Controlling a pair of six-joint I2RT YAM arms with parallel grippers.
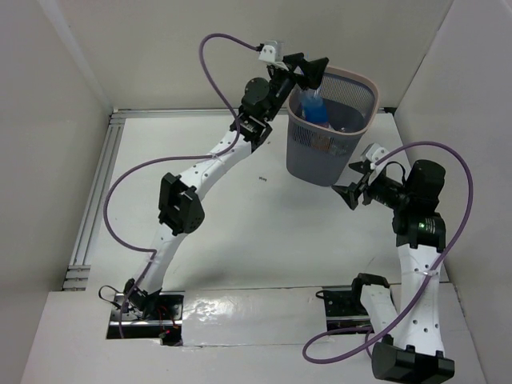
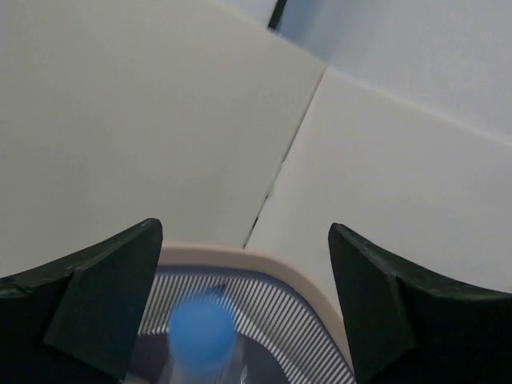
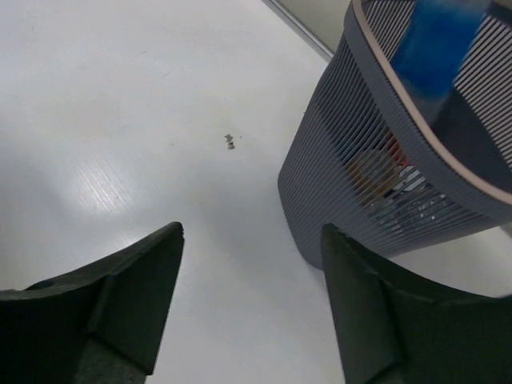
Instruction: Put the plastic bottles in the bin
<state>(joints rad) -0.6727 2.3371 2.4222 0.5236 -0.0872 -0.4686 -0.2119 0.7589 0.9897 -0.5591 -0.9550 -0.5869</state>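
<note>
The bin [image 1: 330,144] stands at the back right of the table, dark mesh with a pale rim [image 1: 356,80]. My left gripper [image 1: 314,70] hangs open over its left rim. A clear bottle with a blue label [image 1: 314,108] is inside the mouth, just below the gripper. In the left wrist view its blurred blue cap [image 2: 202,332] sits low between the fingers [image 2: 112,296], touching neither, with the bin rim [image 2: 280,268] behind. My right gripper [image 1: 353,193] is open and empty beside the bin [image 3: 376,200]. Through the mesh an orange bottle [image 3: 372,172] shows, and the blue label [image 3: 436,48] is above it.
White walls close in the table on three sides. An aluminium rail [image 1: 96,192] runs along the left edge. A small dark speck [image 1: 262,178] lies on the white surface left of the bin, and shows as a speck [image 3: 230,142] in the right wrist view.
</note>
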